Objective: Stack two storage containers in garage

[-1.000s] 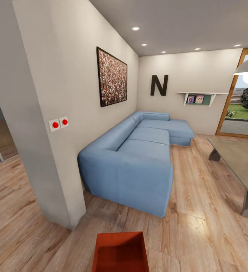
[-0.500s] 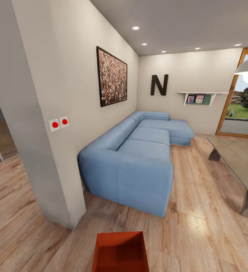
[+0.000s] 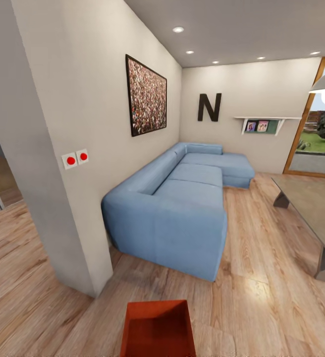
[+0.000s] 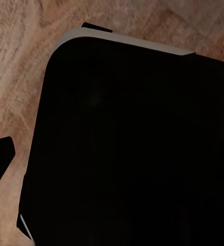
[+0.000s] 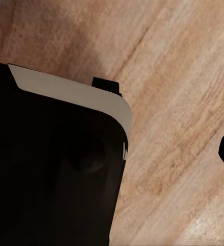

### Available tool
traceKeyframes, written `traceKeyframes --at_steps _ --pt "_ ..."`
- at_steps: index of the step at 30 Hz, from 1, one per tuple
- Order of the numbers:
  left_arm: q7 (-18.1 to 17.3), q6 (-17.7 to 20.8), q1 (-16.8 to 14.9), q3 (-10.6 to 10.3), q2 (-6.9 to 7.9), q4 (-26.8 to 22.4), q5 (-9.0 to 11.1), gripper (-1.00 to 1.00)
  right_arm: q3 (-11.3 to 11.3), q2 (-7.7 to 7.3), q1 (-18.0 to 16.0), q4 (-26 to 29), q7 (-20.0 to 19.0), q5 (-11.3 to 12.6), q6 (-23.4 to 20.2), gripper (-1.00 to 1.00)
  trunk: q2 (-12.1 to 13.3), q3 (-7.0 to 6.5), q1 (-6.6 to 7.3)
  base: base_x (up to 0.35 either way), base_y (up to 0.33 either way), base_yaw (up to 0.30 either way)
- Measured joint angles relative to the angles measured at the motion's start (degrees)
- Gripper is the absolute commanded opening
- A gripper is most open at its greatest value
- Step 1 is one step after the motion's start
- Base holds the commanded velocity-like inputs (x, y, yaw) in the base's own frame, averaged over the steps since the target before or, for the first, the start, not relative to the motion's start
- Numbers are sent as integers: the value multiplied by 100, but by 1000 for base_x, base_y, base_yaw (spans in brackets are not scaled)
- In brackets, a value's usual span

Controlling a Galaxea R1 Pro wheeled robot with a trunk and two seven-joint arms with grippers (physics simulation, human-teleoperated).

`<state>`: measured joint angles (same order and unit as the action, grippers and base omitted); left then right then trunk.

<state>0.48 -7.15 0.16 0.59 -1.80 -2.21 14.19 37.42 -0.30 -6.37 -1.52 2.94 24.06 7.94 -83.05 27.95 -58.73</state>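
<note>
1. Living room: the head view takes in pale walls, a light plank floor [image 3: 261, 297] and a wood-framed glass door [image 3: 315, 124] at the far right. Compared with half a second ago the whole picture has shifted slightly; the wall corner and sofa sit a little differently in frame. That reads as movement of the camera or base, not of the furnishings. Judgement: the robot is under way with the transport leg barely begun; the garage is not in sight.
2. Blue sectional sofa [image 3: 182, 208]: runs along the left wall ahead, blocking straight forward travel.
3. Wall corner [image 3: 68, 223]: projects at left, with an opening beyond it. It stands near the container and is the likeliest thing to clip in a turn.
4. Worktop [image 3: 313, 208]: a low grey table at right, well apart from the container.
5. Storage container [image 3: 157, 329]: one orange-red bin, open side up, at the bottom centre of the head view, close before the robot. Whether it is carried or resting on the planks cannot be settled from here.
6. Grippers: both wrist views show a dark, pale-edged body over wood flooring, possibly the robot's own base. Whether either gripper is released or clenched cannot be told.
</note>
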Motion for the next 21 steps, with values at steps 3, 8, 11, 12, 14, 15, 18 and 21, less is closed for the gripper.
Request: traceKeyframes --at_steps 3,8,11,12,14,15,18,21 --pt "0 0 0 0 -2 1 1 100 -1 0 0 0 2 2 1 100 0 27 0 0 62 0" --pt "0 -2 0 0 -3 7 1 100 -2 0 0 0 3 7 2 100 0 73 0 0 101 0" --pt "0 -3 0 0 -3 6 0 100 -2 0 0 0 3 6 6 100 0 101 0 0 30 0" --pt "0 -3 0 0 -3 5 0 100 -2 -2 0 0 4 5 7 100 0 110 0 0 15 0" --pt "0 -4 0 0 -3 6 0 100 -2 -2 0 0 4 4 9 100 0 128 0 0 11 0" --pt "0 -5 0 0 -3 6 0 100 -2 -3 0 0 4 5 10 100 0 137 0 0 6 0" --pt "-2 -3 0 0 0 4 0 100 -2 -2 0 0 4 4 11 100 0 165 0 0 4 0" --pt "-6 -5 0 0 -1 5 0 100 -2 -4 0 0 4 6 11 100 0 192 0 0 2 0"
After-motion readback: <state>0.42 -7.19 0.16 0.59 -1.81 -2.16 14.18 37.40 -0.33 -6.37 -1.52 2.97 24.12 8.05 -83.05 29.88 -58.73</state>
